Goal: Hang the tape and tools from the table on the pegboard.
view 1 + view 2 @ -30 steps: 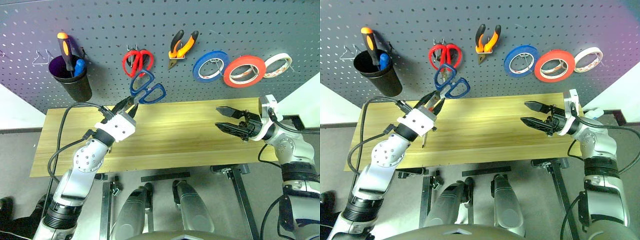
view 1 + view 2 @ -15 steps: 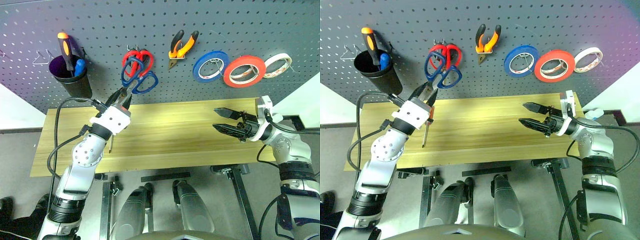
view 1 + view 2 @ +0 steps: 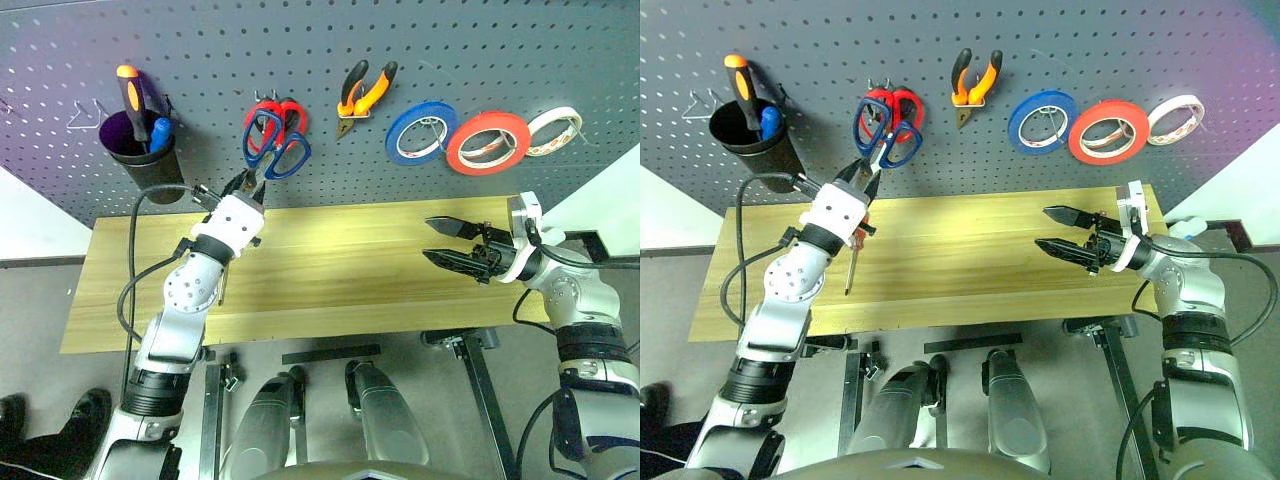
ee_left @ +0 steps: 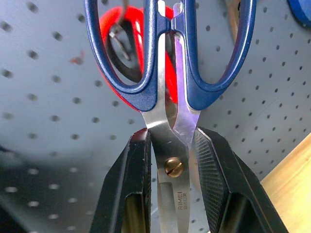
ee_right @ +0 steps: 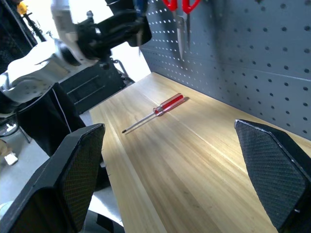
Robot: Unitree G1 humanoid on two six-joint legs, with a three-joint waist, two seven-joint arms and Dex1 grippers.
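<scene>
Dark grey perforated pegboard [image 3: 200,60] with wire hooks, rising behind the far edge of the long light-wood plank table [image 3: 350,280].

Already hung, in a row: orange-and-black-handled pliers [image 3: 362,95], a blue roll of tape [image 3: 421,132], the wide flat red ring of tape [image 3: 488,142] and a white roll [image 3: 556,130]. Black cup [image 3: 145,160] with screwdrivers at the board's left side.

Step in hand: hanging of the dark-blue-handled scissors [image 3: 275,150]. Left gripper [image 3: 245,186] clamped on the steel blades near the pivot screw, handles raised against the board, overlapping the red-handled scissors [image 3: 290,115] on their hook. No hook yet visibly threaded through a blue loop.

Next move, as judged: a handle loop slipped over a hook, then an unhurried release to avoid a drop. After that, pickup of the slim red-handled screwdriver [image 3: 850,268], lying on the tabletop toward its left end, beneath the left forearm.

Right gripper [image 3: 428,238] spread wide and empty, held level above the right end of the tabletop, pointing left.

Left wrist view: close detail of the grip, pads flat on both sides of the blades, red loops directly behind the blue ones. Right wrist view: full length of the screwdriver, bare on the wood. Head views: overall layout of board and table.
</scene>
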